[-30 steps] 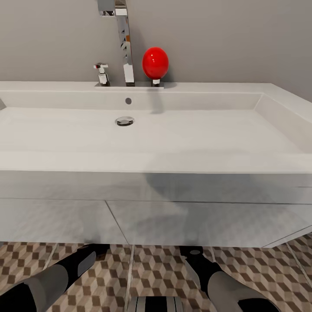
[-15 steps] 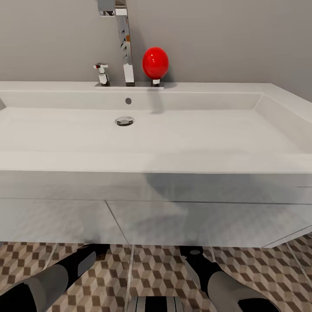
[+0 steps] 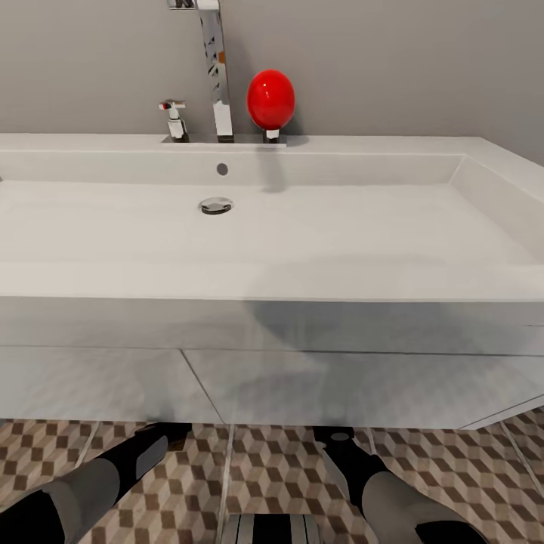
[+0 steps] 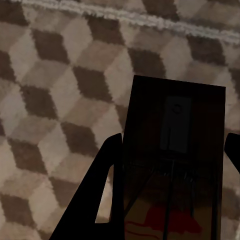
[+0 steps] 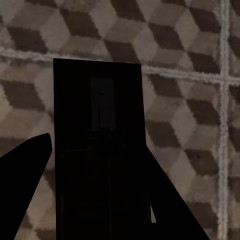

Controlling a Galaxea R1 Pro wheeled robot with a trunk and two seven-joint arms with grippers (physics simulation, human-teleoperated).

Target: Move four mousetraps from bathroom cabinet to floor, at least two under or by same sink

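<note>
while under sink point(image 3: 272, 287), both arms lowered

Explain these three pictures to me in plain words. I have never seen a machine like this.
This is a simulated two-armed wheeled robot in a bathroom. The large picture comes from its head camera: a white sink with a chrome faucet and a red ball-shaped object behind it, and below, patterned floor tiles with both forearms reaching under the sink. The two small pictures come from cameras on the wrists, looking along the fingers. Each shows a dark flat mousetrap between the fingers, over the tiles: one in the left gripper, one in the right gripper.
</note>
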